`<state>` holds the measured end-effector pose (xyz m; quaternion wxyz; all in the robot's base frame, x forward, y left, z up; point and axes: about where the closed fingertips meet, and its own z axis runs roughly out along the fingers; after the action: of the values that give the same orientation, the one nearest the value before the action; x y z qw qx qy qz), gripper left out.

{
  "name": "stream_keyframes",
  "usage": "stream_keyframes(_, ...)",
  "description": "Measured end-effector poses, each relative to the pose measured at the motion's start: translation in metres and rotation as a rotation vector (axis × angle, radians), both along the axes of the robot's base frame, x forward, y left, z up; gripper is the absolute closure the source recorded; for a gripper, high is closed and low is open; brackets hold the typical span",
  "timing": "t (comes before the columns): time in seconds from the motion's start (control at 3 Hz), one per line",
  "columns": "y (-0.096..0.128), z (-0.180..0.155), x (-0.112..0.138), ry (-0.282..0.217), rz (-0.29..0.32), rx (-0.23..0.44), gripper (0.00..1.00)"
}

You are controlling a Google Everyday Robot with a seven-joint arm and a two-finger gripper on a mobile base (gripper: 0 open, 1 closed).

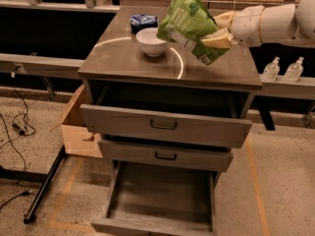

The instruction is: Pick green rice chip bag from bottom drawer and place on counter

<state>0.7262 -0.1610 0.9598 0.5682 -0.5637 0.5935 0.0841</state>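
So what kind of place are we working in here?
Probably a lab or workshop, not a home: long workbenches behind, loose cables on a speckled floor, and orange tape lines. The tool holds the green rice chip bag above the counter.

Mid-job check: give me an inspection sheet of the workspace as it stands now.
Surface: counter glossy grey-brown; the bag is not yet set down on it.
Job's things: green rice chip bag held in the air above the counter's right side; bottom drawer pulled open, nothing seen inside.
Clutter: white bowl and blue-and-white packet toward the counter's rear.
Grippers: gripper at upper right, shut on the bag.
Cables: black cables on the floor at left.
Surroundings: top two drawers partly pulled out; cardboard box left of the cabinet; two bottles at right.
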Motion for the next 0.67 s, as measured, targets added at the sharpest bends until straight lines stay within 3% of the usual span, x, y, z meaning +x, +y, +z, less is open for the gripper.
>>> stream_keyframes(0.33,-0.015,-0.002,0.026,-0.047,-0.067,-0.046,0.81)
stream_keyframes(0.67,-0.033,-0.008,0.039,-0.052,-0.158,-0.070,0.58)
